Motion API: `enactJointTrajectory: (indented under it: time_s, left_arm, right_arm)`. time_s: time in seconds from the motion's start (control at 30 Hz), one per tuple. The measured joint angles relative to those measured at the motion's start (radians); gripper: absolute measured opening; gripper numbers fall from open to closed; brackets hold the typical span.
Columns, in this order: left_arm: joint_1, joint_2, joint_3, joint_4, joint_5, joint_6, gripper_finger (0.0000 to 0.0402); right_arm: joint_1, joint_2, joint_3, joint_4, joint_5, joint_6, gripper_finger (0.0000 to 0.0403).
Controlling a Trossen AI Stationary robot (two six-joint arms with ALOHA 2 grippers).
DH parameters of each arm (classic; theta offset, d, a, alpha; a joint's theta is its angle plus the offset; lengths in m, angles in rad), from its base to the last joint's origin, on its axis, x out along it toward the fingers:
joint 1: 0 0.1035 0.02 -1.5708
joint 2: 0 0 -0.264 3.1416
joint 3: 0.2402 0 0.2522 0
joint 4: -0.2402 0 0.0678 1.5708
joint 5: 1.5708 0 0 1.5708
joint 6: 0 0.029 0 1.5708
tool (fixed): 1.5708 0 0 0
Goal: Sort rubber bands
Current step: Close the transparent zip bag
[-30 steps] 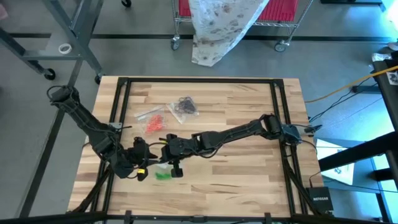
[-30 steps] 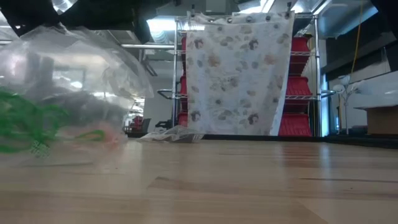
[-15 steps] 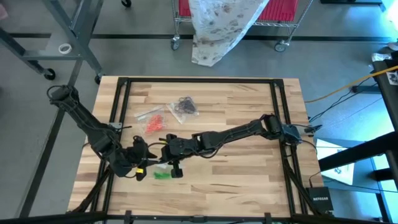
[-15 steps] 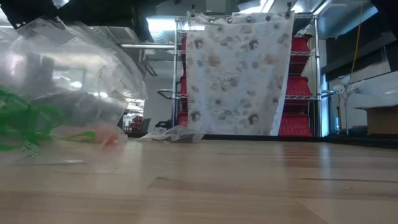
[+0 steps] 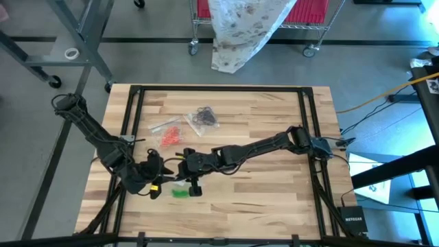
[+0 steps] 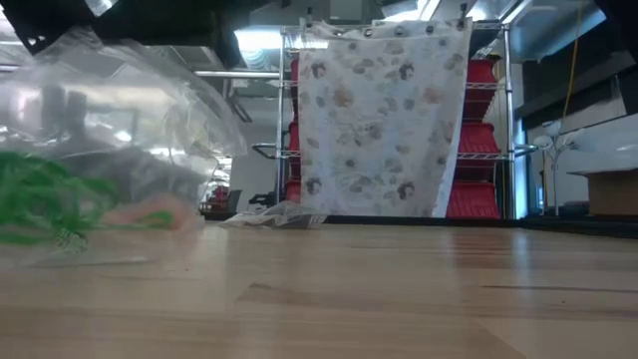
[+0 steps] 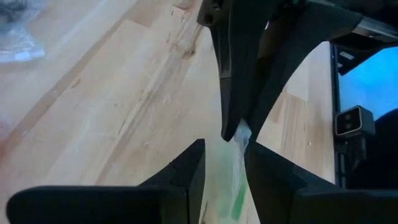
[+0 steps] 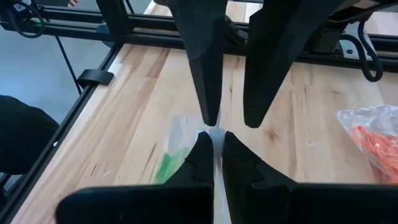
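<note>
**Green bag pinched on one side, waiting on the other**

Big wooden table [image 5: 274, 199], both arms meeting low over the green bag [image 8: 177, 134] near the front-left corner. Taking that bag as the reference point: orange bag [image 5: 171, 135] and black bag [image 5: 204, 116] well behind it toward the far edge, both lying untouched.

Right gripper [image 8: 214, 146] directly above the green bag, squeezed tight on a fold of clear film at its upper edge. Left gripper [image 7: 222, 155] facing it nose to nose from the other side, fingers slightly apart with film sitting in the gap, not clearly gripping anything.

Green rubber bands [image 5: 180, 193] bunched in the bottom of the bag, hanging above the wood, below and slightly away from the pinch. Long axis of the bag looks like it runs from the pinched fold down to that green bunch, mouth end up, though hard to say for sure through the plastic.

Guessing the next bit hinges on the left side catching the opposite lip, just beside the right's pinch, to spread the mouth.
</note>
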Motion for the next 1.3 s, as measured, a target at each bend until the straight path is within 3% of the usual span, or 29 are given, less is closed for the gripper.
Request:
enactJointTrajectory:
  time_s: [0.23,0.5,0.83,0.97,1.13,1.3]
  left_arm:
    - [0.015,0.002,-0.009,0.018,-0.005,0.029,0.009]
    - [0.015,0.019,-0.009,0.033,-0.013,0.063,0.0007]
    - [0.015,0.086,-0.01,0.007,-0.179,0.01,0.0001]
    - [0.017,0.09,-0.009,-0.08,-0.211,-0.036,0.0]
    - [0.017,0.089,-0.003,-0.153,-0.206,-0.08,0.0]
    - [0.016,0.086,-0.001,-0.078,-0.166,-0.031,0.0001]
  right_arm:
    - [-0.001,0.0,0.0,-0.003,0.001,0.0,0.0006]
    - [-0.002,0.001,0.0,-0.007,0.008,0.001,0.0005]
    - [-0.003,0.001,0.001,-0.07,0.09,0.193,0.0005]
    - [-0.002,0.001,0.004,-0.154,0.067,0.236,0.0005]
    - [0.006,0.002,0.002,-0.233,0.029,0.26,0.0005]
    - [0.001,0.002,0.002,-0.239,0.037,0.248,0.0005]
